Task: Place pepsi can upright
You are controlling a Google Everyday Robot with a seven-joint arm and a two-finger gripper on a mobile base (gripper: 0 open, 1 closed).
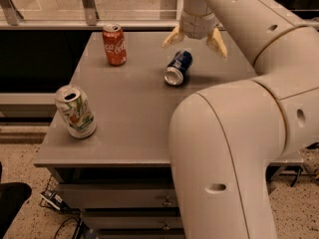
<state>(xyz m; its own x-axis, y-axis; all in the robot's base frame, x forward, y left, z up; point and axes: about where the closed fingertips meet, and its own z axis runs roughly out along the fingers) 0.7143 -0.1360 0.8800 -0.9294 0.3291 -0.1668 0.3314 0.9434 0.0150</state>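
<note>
Where the pepsi can [179, 66] lies on its side toward the back of the worktop [129, 118], its silver end faces the front and slightly left. Its dark blue body points away toward the rear right. The tool [195, 40] hangs just above and behind the can, apart from it. Its two pale fingers [172, 37] are spread wide and grip nothing. The far end of the can sits below the gap between them, nearer the finger on the picture's left.

A red Coca-Cola can [114, 45] stands upright at the rear left of the worktop, well apart from the pepsi can. A white and green can [76, 111] stands upright near the front left edge, its top opened.

The robot's cream arm [229, 148] fills the right foreground and hides the worktop's front right part. Drawers [124, 203] sit under the worktop, above a speckled floor [25, 218].
</note>
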